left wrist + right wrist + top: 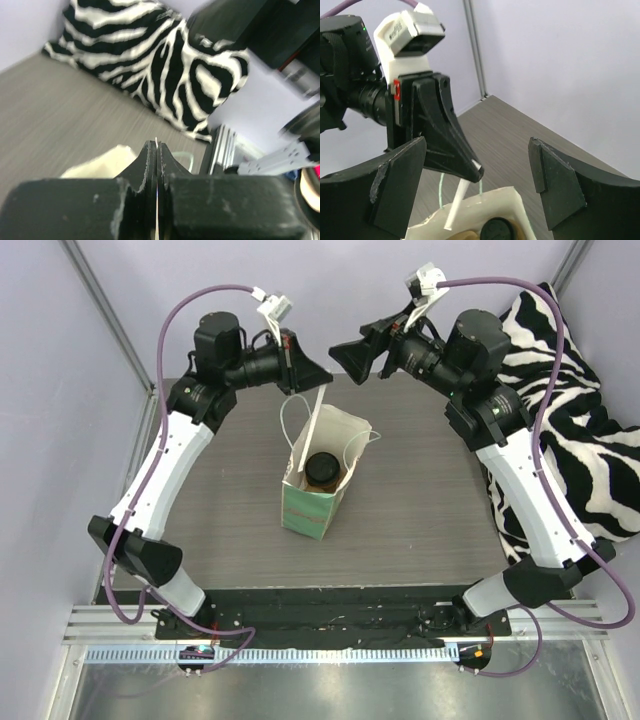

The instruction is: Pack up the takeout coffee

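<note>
The mint-green paper bag (312, 505) stands open in the middle of the table. The takeout coffee (322, 467) sits inside it, its black lid and part of its brown cup showing; the lid also shows in the right wrist view (495, 231). My left gripper (325, 380) hovers above the bag's back rim, shut on a thin white flat strip (310, 430) that slants down into the bag. The strip shows edge-on between the jaws (156, 142) and in the right wrist view (457, 202). My right gripper (337, 351) is open and empty, just right of the left gripper, above the bag.
A zebra-striped cushion (570, 410) lies along the table's right side. The bag's string handles (290, 415) stick up beside the strip. Purple walls close in behind and at both sides. The black rail (330, 615) with both arm bases runs along the near edge.
</note>
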Tool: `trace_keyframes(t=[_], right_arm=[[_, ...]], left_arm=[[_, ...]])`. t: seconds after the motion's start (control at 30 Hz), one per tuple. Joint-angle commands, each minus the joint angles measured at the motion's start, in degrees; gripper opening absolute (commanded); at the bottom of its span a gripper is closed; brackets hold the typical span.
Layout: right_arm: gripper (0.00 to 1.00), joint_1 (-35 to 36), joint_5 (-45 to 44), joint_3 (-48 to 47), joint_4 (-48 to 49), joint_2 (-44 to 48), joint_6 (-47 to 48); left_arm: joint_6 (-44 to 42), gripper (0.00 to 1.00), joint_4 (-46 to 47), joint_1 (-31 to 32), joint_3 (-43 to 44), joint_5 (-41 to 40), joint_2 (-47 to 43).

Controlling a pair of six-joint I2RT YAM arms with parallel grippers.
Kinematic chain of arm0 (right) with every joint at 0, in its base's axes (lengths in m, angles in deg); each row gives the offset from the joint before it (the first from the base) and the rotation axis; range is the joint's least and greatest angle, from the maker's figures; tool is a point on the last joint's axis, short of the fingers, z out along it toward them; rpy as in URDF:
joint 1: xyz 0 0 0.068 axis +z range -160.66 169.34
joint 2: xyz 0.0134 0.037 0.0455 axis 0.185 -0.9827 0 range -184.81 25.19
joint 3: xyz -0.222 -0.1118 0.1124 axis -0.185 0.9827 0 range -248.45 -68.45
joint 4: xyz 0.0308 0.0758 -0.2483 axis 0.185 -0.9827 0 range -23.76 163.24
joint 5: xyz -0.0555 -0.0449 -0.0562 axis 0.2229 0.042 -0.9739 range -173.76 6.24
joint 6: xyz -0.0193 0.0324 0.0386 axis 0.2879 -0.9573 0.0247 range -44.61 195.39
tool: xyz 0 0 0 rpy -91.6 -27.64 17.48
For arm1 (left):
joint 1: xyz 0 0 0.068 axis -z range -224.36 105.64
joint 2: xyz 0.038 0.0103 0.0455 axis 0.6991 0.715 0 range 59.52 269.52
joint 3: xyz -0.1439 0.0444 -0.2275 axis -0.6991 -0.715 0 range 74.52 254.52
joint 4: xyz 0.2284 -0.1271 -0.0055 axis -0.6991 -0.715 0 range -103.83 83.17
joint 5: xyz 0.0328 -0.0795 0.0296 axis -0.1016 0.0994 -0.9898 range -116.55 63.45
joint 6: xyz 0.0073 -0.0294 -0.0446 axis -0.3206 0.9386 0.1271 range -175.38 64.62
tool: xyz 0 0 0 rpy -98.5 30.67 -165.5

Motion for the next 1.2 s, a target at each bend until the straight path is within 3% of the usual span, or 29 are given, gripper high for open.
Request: trace_keyframes(t=[0.0,0.3,0.5,0.63,0.7,0.97,1.07,1.17], right_arm=[[0.91,-0.25,-4.25,-1.26,-2.87,2.33,5.12],[0.93,-0.34,-6.54,-1.25,-5.68,2.95,6.88],[0.93,-0.51,-6.89,-0.46,-6.12,3.39,7.41],[0.94,-0.51,-7.24,-0.29,-7.09,3.21,7.67],[0.95,-0.51,-7.59,-0.29,-7.09,3.04,7.67],[0.96,-1.13,-10.67,-0.72,-7.71,1.63,6.80],[0.97,-2.27,-12.43,-1.25,-7.80,0.49,4.87],[0.98,-5.07,-12.78,-2.92,-7.88,-1.27,1.19]], left_arm=[[-10.13,0.00,-6.49,1.41,-4.28,-3.16,-4.02],[-12.08,0.00,-6.94,3.52,-16.42,-10.10,-7.71],[-12.51,0.07,-4.39,3.70,-21.52,-14.14,-9.91],[-13.13,0.50,-5.79,3.61,-21.18,-14.06,-9.82],[-13.22,0.60,-5.79,3.61,-20.82,-13.89,-10.26],[-12.43,0.79,-6.32,3.44,-11.35,-12.48,-11.23],[-11.90,0.97,-6.50,2.91,-6.87,-13.09,-11.40],[-10.59,1.00,-7.55,0.46,-1.95,-13.10,-10.44]])
